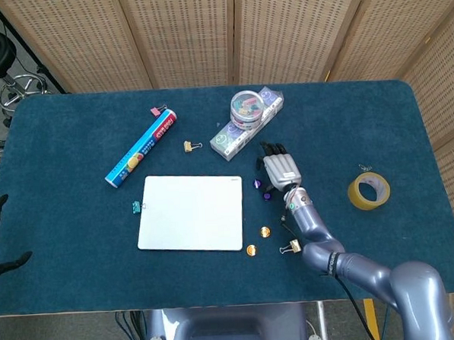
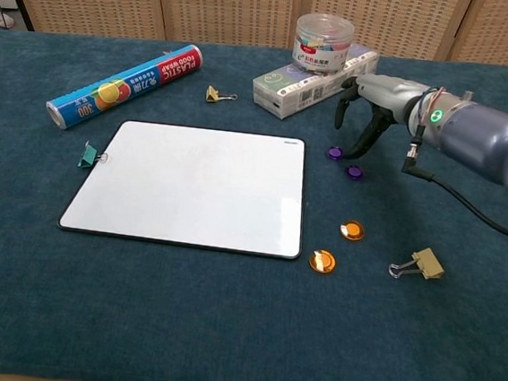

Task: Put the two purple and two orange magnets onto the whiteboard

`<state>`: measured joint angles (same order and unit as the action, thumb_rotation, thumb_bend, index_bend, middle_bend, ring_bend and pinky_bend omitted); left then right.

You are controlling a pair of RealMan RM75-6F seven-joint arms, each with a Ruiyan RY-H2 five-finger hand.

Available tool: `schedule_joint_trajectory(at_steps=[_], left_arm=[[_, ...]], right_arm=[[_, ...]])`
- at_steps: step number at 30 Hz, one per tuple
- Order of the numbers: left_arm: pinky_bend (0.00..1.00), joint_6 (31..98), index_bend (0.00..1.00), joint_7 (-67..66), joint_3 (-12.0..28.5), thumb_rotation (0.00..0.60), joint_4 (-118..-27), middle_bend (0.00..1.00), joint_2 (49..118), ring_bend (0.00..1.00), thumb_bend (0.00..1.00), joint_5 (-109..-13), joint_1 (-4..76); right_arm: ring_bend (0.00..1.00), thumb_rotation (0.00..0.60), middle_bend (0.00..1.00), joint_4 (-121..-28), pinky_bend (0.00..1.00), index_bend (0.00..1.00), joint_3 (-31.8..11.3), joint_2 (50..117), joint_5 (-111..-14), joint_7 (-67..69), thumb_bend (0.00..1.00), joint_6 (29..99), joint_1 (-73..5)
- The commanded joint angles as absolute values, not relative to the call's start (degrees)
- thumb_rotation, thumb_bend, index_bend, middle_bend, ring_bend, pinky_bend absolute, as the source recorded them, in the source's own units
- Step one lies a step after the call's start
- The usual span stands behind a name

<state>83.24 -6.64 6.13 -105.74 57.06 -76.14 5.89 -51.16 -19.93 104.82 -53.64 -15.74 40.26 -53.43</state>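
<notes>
Blue table (image 2: 222,332), binder clip (image 2: 418,263) beside orange magnets (image 2: 351,230), right hand (image 2: 371,98) spread empty above purple magnets (image 2: 354,172).

The blue roll (image 2: 124,86) at the upper left of the chest view carries white lettering reading "PLASTIC" along its red end, with "300" near the opposite end. The flat box (image 2: 311,81) at the upper middle bears small print and a barcode-like patch, too small to read. The clear tub (image 2: 323,42) on it shows illegible characters.
</notes>
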Motion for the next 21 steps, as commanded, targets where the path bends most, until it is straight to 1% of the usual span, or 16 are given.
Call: schedule_joint_trajectory(at_steps=[1,13,16,21], left_arm=[[0.0,83.24,0.0,-6.53,6.17,0.6,-105.75,0.0,57.01,0.0,0.07,-76.03,5.89],[0.0,83.23,0.0,-6.3,6.22,0.6,-105.81,0.0,56.82,0.0,0.07,-75.76,5.92],[0.0,83.39,0.0,-6.18,6.24,0.6,-105.83,0.0,56.76,0.0,0.07,-75.77,5.86],[0.0,83.37,0.0,-6.03,6.19,0.6,-105.87,0.0,56.69,0.0,0.07,-75.82,5.85]], right_arm=[[0.0,0.6,0.0,-50.21,0.0,0.41,-19.83,105.38,-53.29,-15.44,0.22,39.85,-53.78],[0.0,0.6,0.0,-48.43,0.0,0.42,-19.46,105.93,-52.68,-14.18,0.24,39.21,-53.79],[0.0,0.6,0.0,-48.79,0.0,0.45,-19.22,105.78,-52.83,-13.97,0.25,39.09,-53.72],[0.0,0.6,0.0,-48.9,0.0,0.46,-19.04,105.95,-52.45,-14.04,0.25,38.74,-53.79]])
